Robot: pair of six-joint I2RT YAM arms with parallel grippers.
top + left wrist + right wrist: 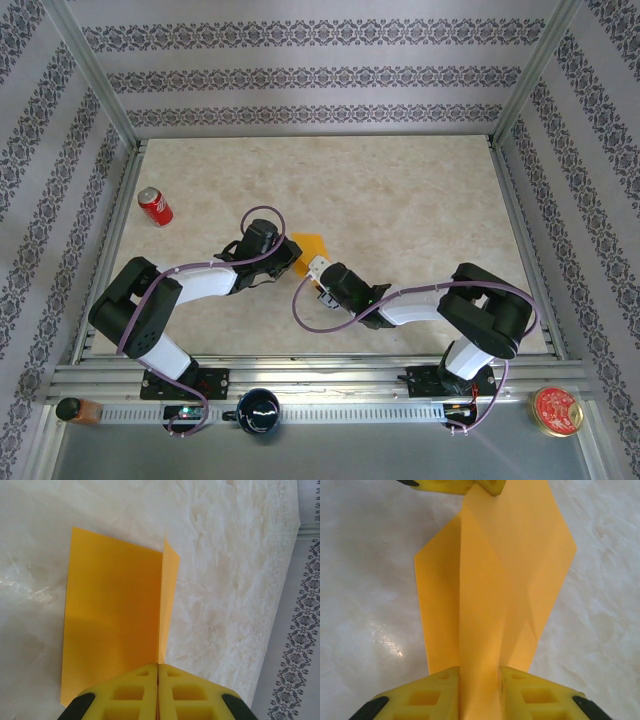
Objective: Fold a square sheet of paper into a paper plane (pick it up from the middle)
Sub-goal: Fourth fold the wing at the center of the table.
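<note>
One big table (420, 200) lies under me, and I think it can help with this step, which looks like the first fold down the middle. To do it well, I should keep both pinches on the same line and pull them softly apart so the ridge is straight. Then I should let the two sides come down flat on the table, edges matching, before I press. If I tug hard, the thin sheet may rip or slip. The square sheet of paper (510, 570) is near the middle of the table, a bit toward my side, raised in a ridge with its sides sloping down. My left gripper (158, 666) is clenched tight on one end of the ridge. The sheet runs away from its tips, one side lying flat and the other standing up. My right gripper (479, 672) is at the other end, facing the left one. The ridge rises through the gap between its fingers (440, 680), which stand a little apart, so I cannot tell if they squeeze it or just sit around it.
</note>
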